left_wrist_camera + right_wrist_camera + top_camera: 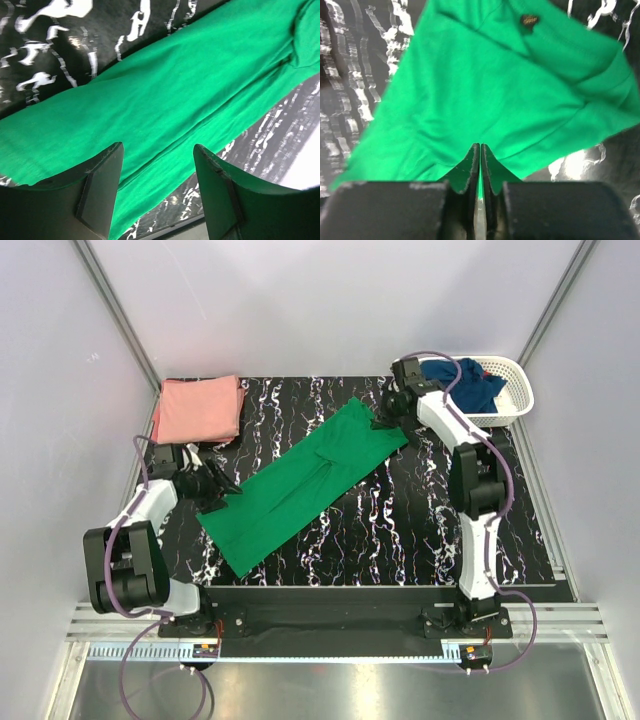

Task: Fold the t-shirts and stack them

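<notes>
Green cotton t-shirt [305, 480] lies as a long diagonal strip on your black white-veined tabletop [420, 510]. Your right gripper [480, 150] is above its far end, jaws closed, holding nothing. Your left gripper [157, 150] hovers over the near end, jaws parted, holding nothing. Salmon pink folded t-shirt [200, 408] sits far-left; dark navy t-shirt [475, 385] lies in the white lattice basket [520, 390].
</notes>
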`<state>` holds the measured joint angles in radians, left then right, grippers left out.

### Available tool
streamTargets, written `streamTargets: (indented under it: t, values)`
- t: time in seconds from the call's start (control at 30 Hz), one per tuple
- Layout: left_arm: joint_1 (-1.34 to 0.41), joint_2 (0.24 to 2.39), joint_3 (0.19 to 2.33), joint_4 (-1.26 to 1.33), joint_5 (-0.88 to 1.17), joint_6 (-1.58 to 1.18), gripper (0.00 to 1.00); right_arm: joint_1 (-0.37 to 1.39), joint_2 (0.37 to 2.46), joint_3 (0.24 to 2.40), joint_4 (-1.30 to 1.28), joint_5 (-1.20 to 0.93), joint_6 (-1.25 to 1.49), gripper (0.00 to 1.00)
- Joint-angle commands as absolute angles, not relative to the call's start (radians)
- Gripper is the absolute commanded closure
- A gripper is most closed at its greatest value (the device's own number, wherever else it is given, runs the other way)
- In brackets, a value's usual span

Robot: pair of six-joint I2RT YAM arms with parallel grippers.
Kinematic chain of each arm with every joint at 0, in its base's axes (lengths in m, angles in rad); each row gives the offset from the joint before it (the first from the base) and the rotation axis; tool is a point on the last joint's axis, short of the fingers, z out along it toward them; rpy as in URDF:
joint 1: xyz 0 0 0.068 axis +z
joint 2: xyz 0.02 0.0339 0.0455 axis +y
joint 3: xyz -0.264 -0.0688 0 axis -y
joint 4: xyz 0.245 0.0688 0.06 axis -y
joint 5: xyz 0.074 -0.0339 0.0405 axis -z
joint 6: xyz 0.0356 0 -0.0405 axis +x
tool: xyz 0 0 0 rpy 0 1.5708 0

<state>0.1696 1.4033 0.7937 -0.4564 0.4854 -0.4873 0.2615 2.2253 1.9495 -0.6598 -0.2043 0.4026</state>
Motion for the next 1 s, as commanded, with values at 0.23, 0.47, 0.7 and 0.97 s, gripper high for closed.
streamTargets:
  t: [0.23, 0.47, 0.7, 0.97]
  values:
    - [0.140, 1.367, 0.811, -0.391, 0.506, -0.488, 0.35, 0.270, 2.086, 1.618, -0.449, -0.242, 0.623, 1.00]
    - [0.130, 1.333, 0.824, -0.435, 0.431, -0.469, 0.35, 0.271, 2.221, 1.690, -0.465, -0.178, 0.509, 1.00]
    - [0.017, 1.279, 0.871, -0.543, 0.212, -0.425, 0.34, 0.268, 2.350, 1.884, -0.641, -0.042, 0.335, 1.00]
    - [0.006, 1.292, 0.789, -0.442, 0.301, -0.537, 0.34, 0.259, 2.543, 2.201, -0.719, -0.061, 0.194, 1.00]
